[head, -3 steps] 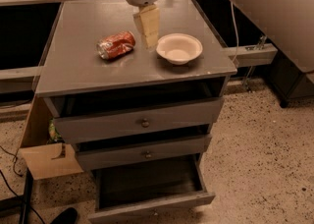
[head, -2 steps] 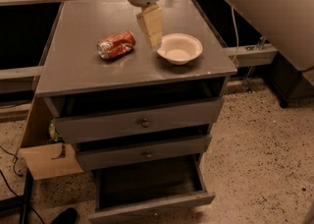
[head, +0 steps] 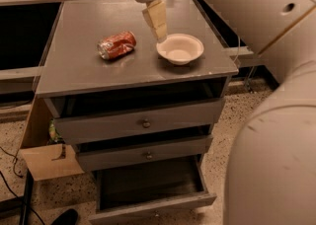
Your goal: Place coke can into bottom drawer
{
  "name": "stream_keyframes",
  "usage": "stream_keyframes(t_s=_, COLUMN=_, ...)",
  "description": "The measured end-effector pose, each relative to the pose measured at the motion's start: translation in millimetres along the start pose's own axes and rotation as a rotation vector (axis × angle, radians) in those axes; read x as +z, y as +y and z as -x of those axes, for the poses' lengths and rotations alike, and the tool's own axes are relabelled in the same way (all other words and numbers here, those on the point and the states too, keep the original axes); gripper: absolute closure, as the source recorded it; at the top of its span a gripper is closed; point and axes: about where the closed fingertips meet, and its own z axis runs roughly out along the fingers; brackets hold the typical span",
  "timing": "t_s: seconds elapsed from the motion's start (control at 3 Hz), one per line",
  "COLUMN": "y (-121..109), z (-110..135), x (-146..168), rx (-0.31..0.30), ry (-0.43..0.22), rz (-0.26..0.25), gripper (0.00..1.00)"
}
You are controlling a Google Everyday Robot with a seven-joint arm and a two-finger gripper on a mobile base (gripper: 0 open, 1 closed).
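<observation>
Drift took the empty gripper (head: 160, 34), opening impossible to tell, nearer the round cream bowl (head: 180, 49), leaving the dented red aluminium coke can (head: 117, 45) beside it ungrasped.

Some kind of robot lab, I'd say

Bare speckled floor (head: 233, 116), a cardboard box (head: 49, 162) shoved against a plain grey drawer cabinet (head: 98, 66), and a robot's gripper (head: 159, 31) hanging over the cabinet top.

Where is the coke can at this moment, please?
The coke can lies on its side on the cabinet top, left of the cream bowl in the camera view; the gripper hangs between them, nearer the bowl.
</observation>
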Motion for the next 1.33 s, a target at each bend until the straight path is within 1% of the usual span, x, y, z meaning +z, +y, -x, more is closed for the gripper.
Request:
stream_keyframes(t_s=0.33, y=-15, z=-16, x=21, rx=-0.012, ry=0.008, rz=0.020, gripper=0.00)
stream_keyframes(t_s=0.67, y=-27, z=-25, x=40, rx=-0.008, ry=-0.003, rz=0.034, gripper=0.00)
stream_keyframes(t_s=1.0, y=-39, z=-23, x=58, rx=-0.006, ry=-0.030, rz=0.050, gripper=0.00)
stream_keyframes(t_s=1.33, y=-49, z=-12, x=77, rx=-0.009, ry=-0.075, rz=0.068, gripper=0.00)
